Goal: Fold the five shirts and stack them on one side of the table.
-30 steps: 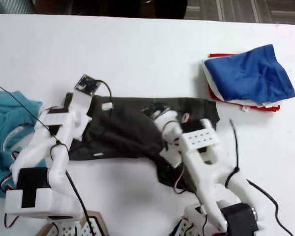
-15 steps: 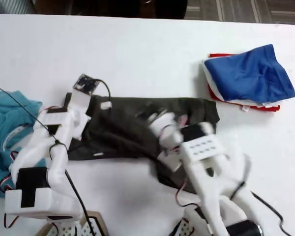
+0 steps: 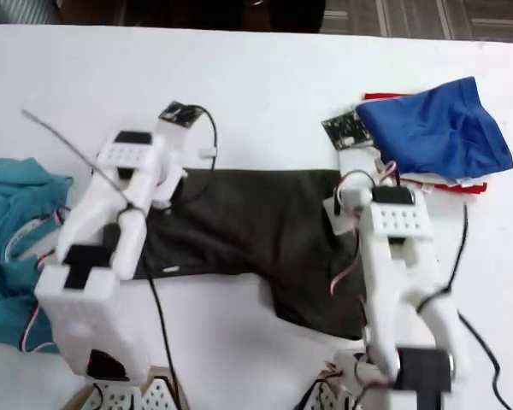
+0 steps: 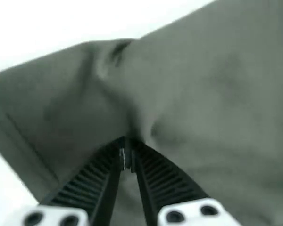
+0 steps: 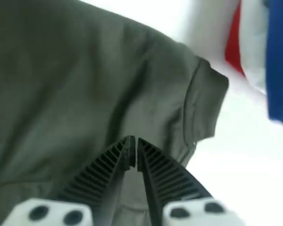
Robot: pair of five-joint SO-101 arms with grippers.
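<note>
White table (image 3: 239, 77), both arms over it side by side. Dark shirt (image 3: 256, 231) lies spread in the middle between the arms, with one flap hanging toward the near edge by the right arm's base. Teal shirt (image 3: 17, 222) is crumpled at the table's left edge, partly under the left arm. Folded stack at far right: blue shirt (image 3: 432, 128) on top, white shirt (image 3: 427, 181) and red shirt (image 3: 474, 186) edges showing under it.

Left gripper (image 3: 162, 184) sits at the dark shirt's far-left corner. Right gripper (image 3: 346, 209) sits at its far-right corner, just beside the stack.

The high view hides both sets of fingers under the wrists. The wrist views fill that in:
- left wrist: left gripper (image 4: 127, 153) is closed to a thin slit, tips pinching a puckered ridge of the dark shirt (image 4: 203, 94).
- right wrist: right gripper (image 5: 133, 153) is closed the same way, tips nipping the dark shirt (image 5: 61, 84) near its hemmed corner. The stack's edge shows beyond it.
</note>
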